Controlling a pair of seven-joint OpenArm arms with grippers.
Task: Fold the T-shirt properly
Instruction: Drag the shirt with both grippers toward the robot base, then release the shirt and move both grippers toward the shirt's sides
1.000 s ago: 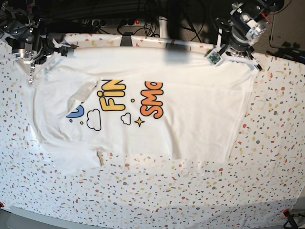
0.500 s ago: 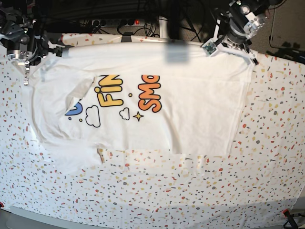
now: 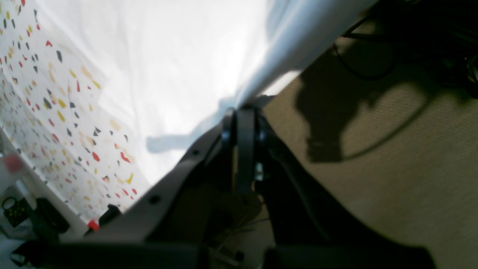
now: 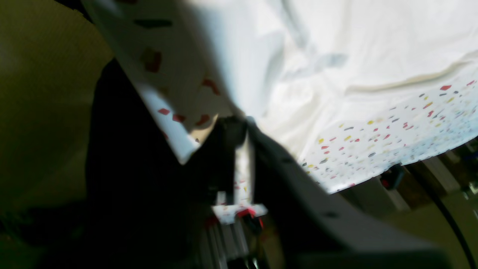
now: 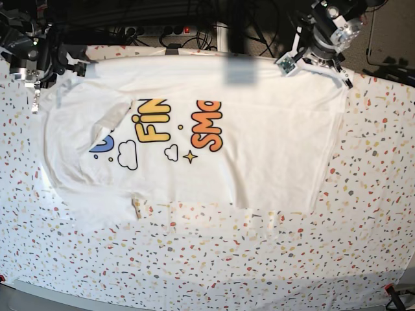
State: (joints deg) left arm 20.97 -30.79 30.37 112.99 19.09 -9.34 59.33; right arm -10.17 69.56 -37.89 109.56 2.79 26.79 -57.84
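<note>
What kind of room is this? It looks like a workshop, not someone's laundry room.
Probably a robotics lab bench. A large white printed T-shirt lies on a white speckled table cover, two black robot arms work its far edge, and tangled black cables hang behind the table.

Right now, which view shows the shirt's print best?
The base view: the print is readable on the spread T-shirt. Both wrist views show only blurred plain white cloth, no print.

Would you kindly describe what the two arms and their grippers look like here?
Both arms are black and silver metal with exposed cabling. The left gripper has slim black fingers on a dark grey bracket. The right gripper looks alike, with black fingers and a grey side plate.
</note>
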